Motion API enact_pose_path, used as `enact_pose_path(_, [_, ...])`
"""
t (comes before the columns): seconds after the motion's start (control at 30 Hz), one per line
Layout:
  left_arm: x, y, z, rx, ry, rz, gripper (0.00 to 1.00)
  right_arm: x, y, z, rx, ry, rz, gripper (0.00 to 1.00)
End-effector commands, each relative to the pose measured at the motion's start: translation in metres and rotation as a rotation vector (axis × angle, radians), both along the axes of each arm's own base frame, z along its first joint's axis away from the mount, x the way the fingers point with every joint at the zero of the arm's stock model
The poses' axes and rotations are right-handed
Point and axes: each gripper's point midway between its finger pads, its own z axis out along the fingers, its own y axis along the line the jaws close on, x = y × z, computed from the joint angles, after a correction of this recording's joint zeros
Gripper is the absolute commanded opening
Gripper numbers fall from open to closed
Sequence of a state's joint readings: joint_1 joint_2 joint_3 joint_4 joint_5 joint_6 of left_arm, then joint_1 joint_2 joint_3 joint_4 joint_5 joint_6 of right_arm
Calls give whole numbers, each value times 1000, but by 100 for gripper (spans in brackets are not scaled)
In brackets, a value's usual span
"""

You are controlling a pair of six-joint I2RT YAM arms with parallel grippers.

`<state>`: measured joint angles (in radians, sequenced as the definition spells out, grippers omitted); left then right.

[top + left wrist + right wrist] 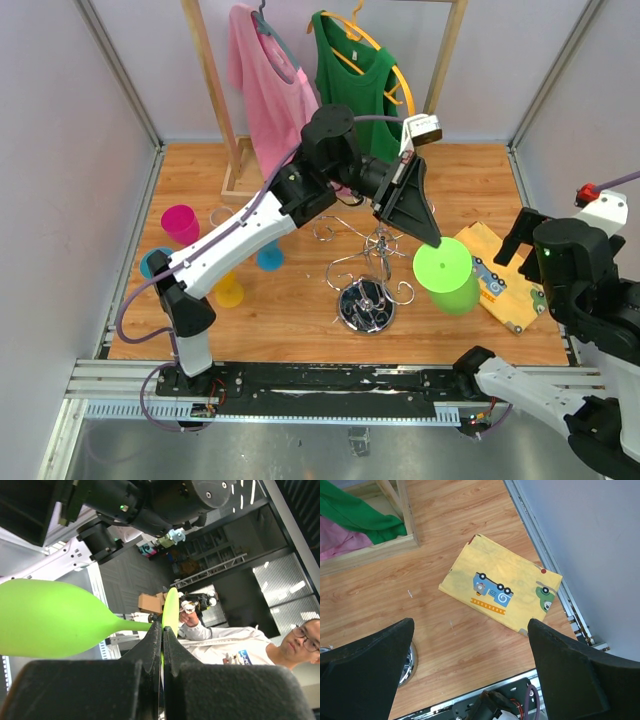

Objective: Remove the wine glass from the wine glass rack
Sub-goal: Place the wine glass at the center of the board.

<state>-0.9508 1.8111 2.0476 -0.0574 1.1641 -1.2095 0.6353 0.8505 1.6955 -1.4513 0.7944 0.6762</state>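
Overhead, I see my left gripper (432, 238) holding the green wine glass (447, 275) just right of the wine glass rack (368, 262). From the left wrist, its jaws pinch the foot edge-on, with the stem running left. From the right wrist, the right gripper (470, 675) gapes empty, farther off, above a yellow cloth (502, 592).

Rack (367, 290) sits mid table (300, 325). Wine glass (446, 276) just right of rack, foot clamped in left gripper (428, 238), gripper behind glass. Bunch of cups left of rack, one (180, 222) furthest back. Clothes rail (214, 95) at back centre, two shirts (268, 90) hanging on it side by side. Folded cloth (500, 288) flat on table, right of glass, near right wall. Right gripper (470, 665) hovers high above cloth, fingers spread wide.
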Motion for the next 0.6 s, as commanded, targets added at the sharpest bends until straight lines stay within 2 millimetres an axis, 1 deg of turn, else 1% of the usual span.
enact_pose_path(0.0, [-12,26,41,-128,-74,-32,0,3,-8,10,-32,-3,-52,99])
enact_pose_path(0.13, [5,45,69,-210,-131,39,0,12,0,19,-34,-10,-30,99])
enact_pose_path(0.3, [44,75,103,-324,-241,197,0,31,17,34,-43,-23,29,99])
enact_pose_path(0.43, [69,103,122,-387,-316,316,0,55,43,49,-35,-39,114,99])
enact_pose_path(0.57, [88,127,135,-427,-389,423,0,74,72,77,26,-111,215,99])
